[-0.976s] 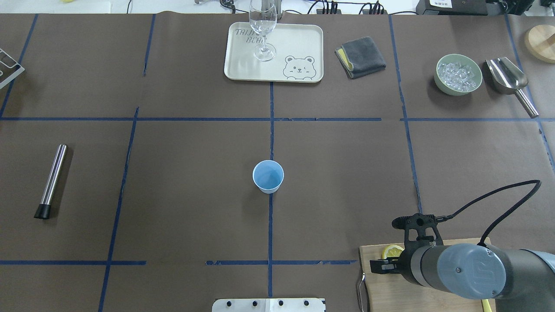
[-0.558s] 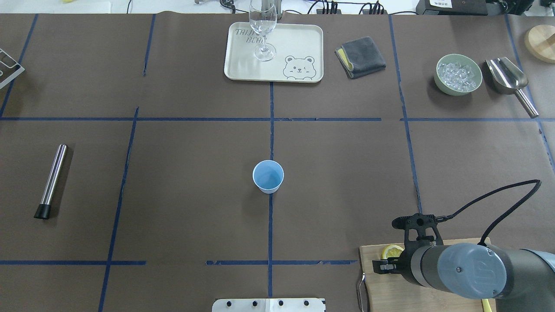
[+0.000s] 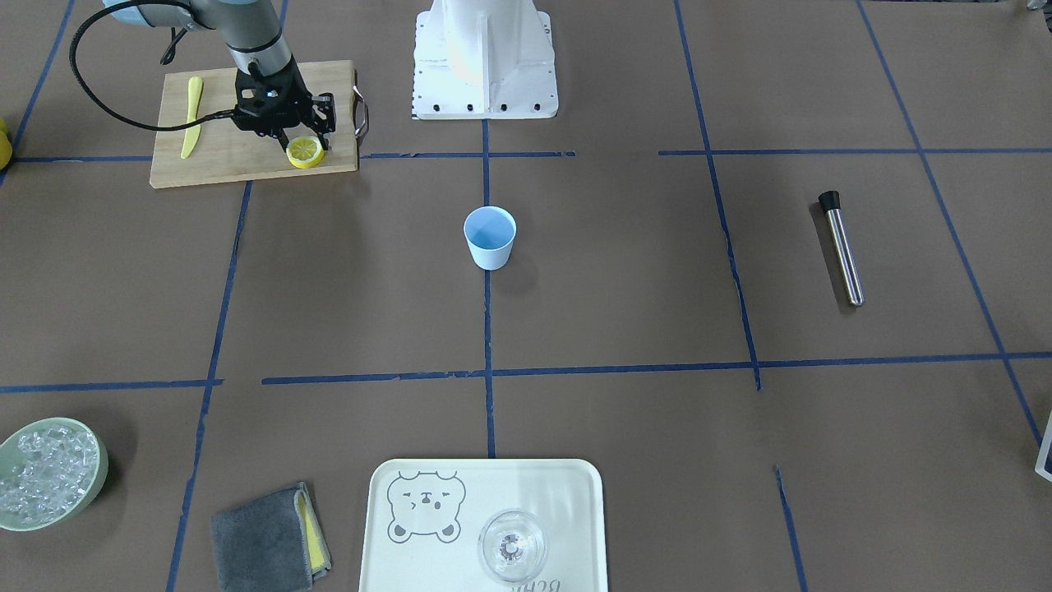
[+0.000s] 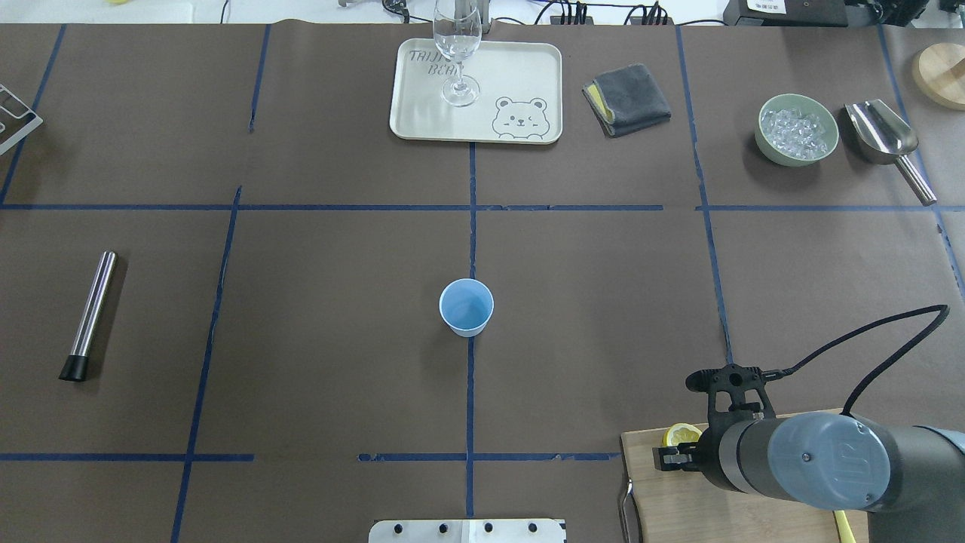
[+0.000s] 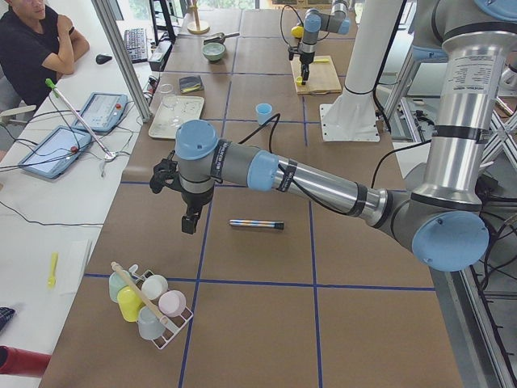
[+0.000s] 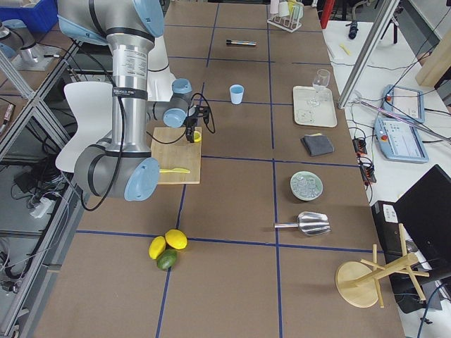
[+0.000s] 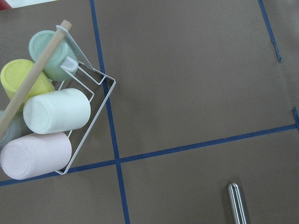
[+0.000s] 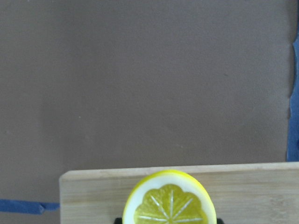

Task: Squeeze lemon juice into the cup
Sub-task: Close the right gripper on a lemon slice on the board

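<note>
A lemon slice [image 8: 170,201] with yellow rind lies at the far corner of the wooden cutting board [image 8: 261,191]. It also shows in the front view [image 3: 305,151] and the overhead view [image 4: 682,434]. My right gripper [image 3: 302,138] is down over it, and its dark fingertips sit tight against both sides of the slice. A second slice is hidden. The light blue cup [image 4: 467,307] stands upright at the table's middle, well to the left of the board. My left gripper [image 5: 187,224] hangs above the table's left end; I cannot tell if it is open.
A yellow plastic knife [image 3: 191,115] lies on the board. A steel tube [image 4: 90,317] lies at the left. A tray [image 4: 520,68] with a glass [image 4: 457,53], a grey cloth [image 4: 627,99], a bowl of ice [image 4: 797,129] and a scoop [image 4: 882,136] are at the back. A mug rack [image 7: 46,102] is below the left wrist.
The right gripper's fingers have drawn in around the lemon slice, and the wrist has shifted slightly away from the robot. The cup has not moved.
</note>
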Available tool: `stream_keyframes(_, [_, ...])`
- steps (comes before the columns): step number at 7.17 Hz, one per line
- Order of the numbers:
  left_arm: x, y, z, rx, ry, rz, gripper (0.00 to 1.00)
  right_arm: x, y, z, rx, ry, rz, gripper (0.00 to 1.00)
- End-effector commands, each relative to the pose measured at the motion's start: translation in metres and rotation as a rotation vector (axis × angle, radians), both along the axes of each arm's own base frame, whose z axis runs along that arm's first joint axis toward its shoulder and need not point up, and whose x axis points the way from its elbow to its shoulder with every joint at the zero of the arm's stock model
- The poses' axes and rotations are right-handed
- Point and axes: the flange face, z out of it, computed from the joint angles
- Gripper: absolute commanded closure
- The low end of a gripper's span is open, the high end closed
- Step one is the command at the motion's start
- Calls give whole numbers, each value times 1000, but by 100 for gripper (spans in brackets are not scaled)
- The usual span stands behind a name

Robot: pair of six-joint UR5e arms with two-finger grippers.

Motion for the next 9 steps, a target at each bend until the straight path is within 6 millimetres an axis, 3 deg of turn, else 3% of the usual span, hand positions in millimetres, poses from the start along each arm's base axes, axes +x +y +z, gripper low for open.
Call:
stream_keyframes(1, [0, 0, -2, 3, -1, 0, 0, 8, -5, -3, -6, -6, 10, 54])
stream_keyframes(5, [0, 0, 0, 1, -1, 1, 0, 13, -4, -14, -4, -29, 10, 54])
stream_keyframes(9, [0, 0, -1, 6, -6, 0, 0, 52, 7, -41, -24, -77, -20, 51])
